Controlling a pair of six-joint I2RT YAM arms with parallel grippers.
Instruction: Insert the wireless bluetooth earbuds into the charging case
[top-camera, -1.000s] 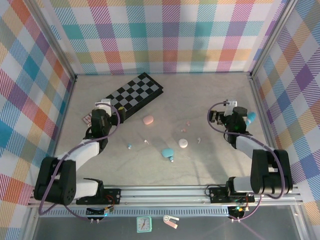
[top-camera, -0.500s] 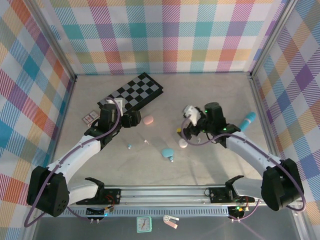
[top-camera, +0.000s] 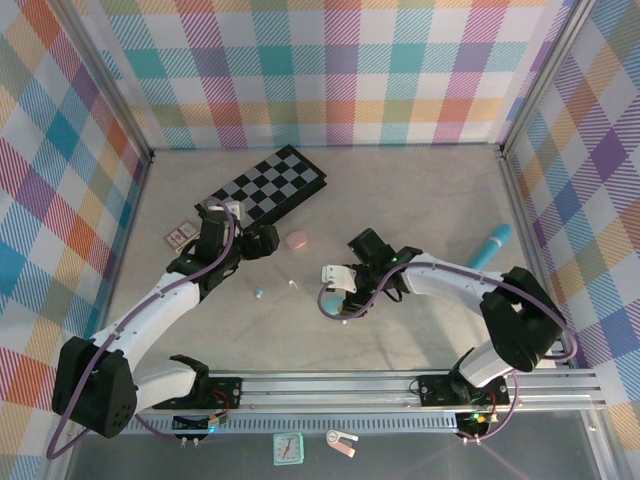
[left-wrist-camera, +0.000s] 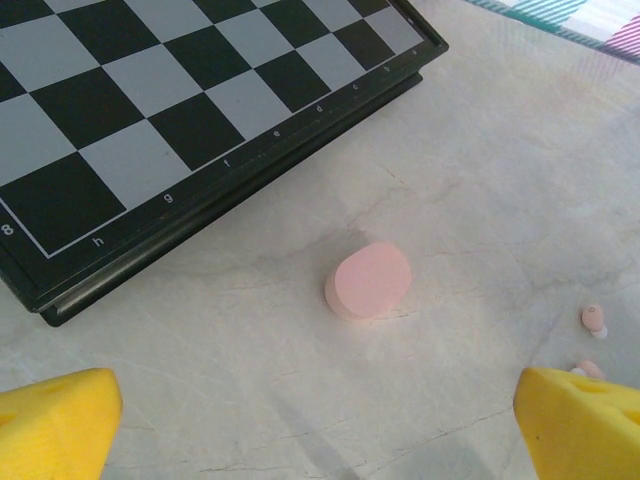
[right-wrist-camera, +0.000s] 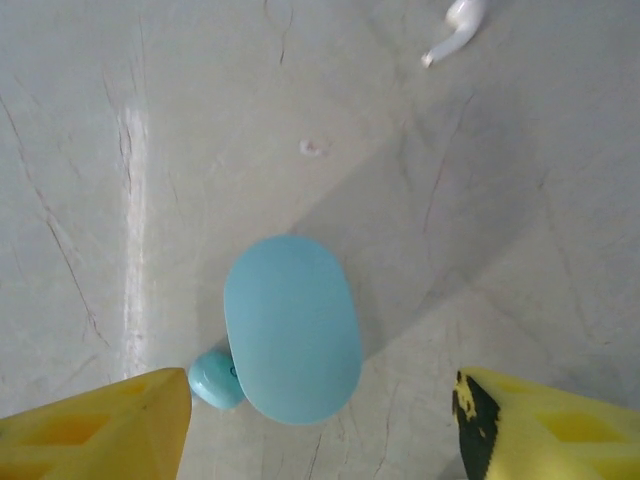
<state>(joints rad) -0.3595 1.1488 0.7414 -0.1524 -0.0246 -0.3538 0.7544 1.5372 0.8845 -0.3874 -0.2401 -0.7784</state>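
Observation:
The closed teal charging case (right-wrist-camera: 292, 328) lies flat on the table, with a teal earbud (right-wrist-camera: 215, 379) touching its lower left edge. My right gripper (right-wrist-camera: 320, 430) hangs open above it, the case between the yellow fingers (right-wrist-camera: 95, 430). A white earbud (right-wrist-camera: 455, 25) lies farther off. In the top view the right gripper (top-camera: 335, 287) hovers at the teal case (top-camera: 331, 303). My left gripper (left-wrist-camera: 320, 440) is open and empty, just short of the closed pink case (left-wrist-camera: 370, 281). Two pink earbuds (left-wrist-camera: 593, 318) lie to its right. Another teal earbud (top-camera: 258, 293) and the white earbud (top-camera: 292, 284) lie between the arms.
A folded chessboard (top-camera: 265, 190) lies at the back left, close behind the pink case (top-camera: 296, 240). A long teal cylinder (top-camera: 490, 245) rests near the right wall. Small cards (top-camera: 180, 235) lie by the left wall.
My right arm has swung from the right wall leftwards across the table to above the teal case. My left gripper has moved right, toward the pink case.

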